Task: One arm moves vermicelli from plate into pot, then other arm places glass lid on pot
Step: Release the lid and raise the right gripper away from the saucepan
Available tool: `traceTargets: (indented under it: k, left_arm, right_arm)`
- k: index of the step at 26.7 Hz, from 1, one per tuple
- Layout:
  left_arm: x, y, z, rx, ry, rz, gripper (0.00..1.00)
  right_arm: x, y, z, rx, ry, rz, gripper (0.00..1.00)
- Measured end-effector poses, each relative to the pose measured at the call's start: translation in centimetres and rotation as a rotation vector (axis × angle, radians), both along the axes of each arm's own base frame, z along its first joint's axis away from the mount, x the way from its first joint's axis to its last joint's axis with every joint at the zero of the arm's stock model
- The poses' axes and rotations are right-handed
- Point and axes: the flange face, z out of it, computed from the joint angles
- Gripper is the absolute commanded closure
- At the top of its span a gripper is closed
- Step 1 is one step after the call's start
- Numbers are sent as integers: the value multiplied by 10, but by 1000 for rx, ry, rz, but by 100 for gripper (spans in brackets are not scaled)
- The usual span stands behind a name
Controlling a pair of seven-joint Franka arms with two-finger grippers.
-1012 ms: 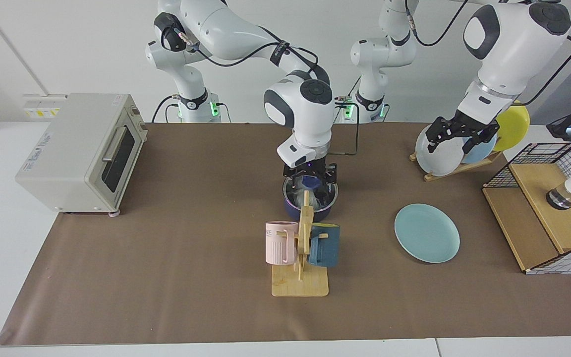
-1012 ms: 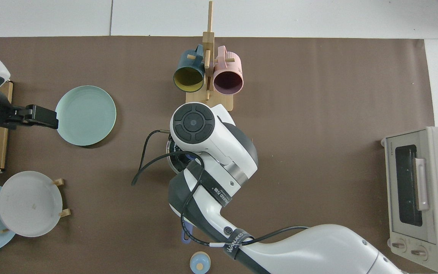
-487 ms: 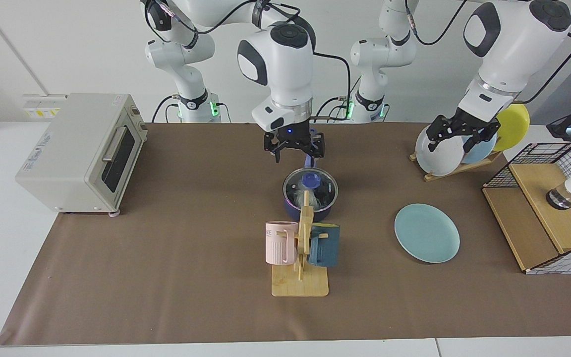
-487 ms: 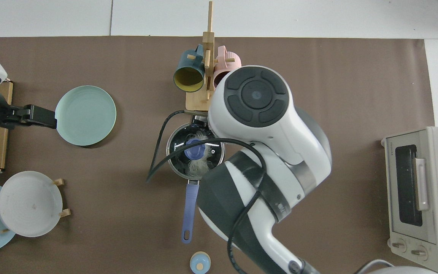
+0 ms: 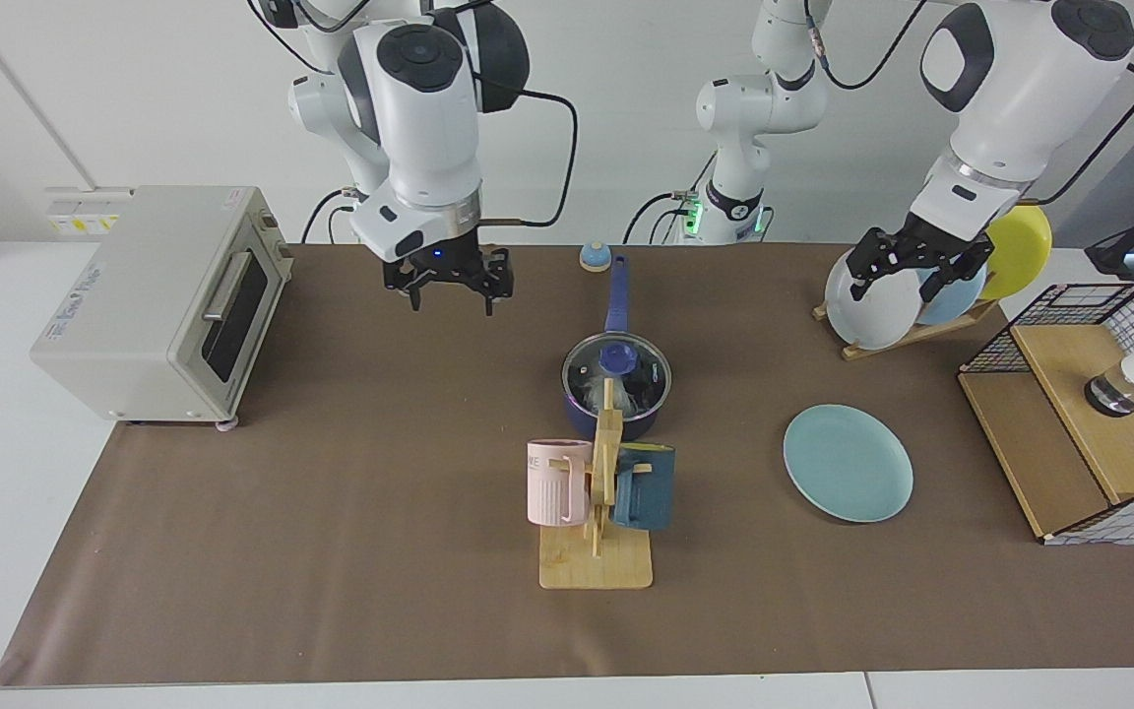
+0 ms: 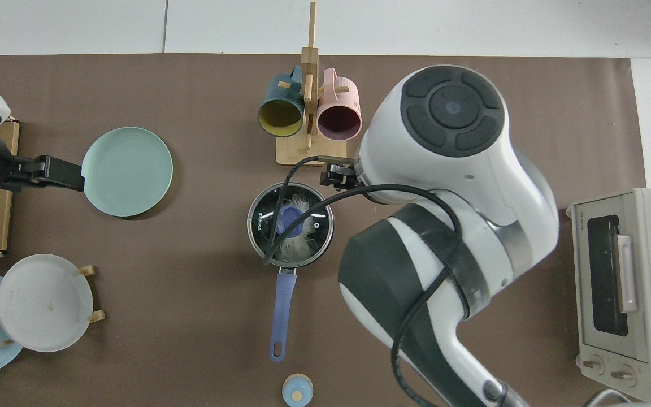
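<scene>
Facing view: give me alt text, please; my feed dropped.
A clear glass lid sits on the dark navy saucepan, white vermicelli inside. The right gripper hangs open nearer the toaster oven; the left gripper waits open by the plate rack.

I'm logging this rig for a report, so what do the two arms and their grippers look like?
Both arms have glossy white rounded shells with dark grey joint bands and round dark caps. Black cables loop along them. The right gripper and left gripper are black, with open jaws. Green lights glow at the arm bases.
</scene>
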Motion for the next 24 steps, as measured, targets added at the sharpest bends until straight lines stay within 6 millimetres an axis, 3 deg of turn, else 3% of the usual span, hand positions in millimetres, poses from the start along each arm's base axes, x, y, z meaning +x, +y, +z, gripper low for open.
traceTargets:
  k: [8,12,18,24]
  left_arm:
    - [0,0,0,0,0,-1,0]
    - [0,0,0,0,0,-1,0]
    - [0,-1,0,0,0,-2,0]
    - [0,-1,1,0,-1,-2,0]
  right_arm:
    - [5,-109,17,-21,7,123,0]
    - [0,-152,31,1,13,135,0]
    - [-16,-202,61,59,-14,73,0]
    - [-35,-223,87,76,-46,39,0]
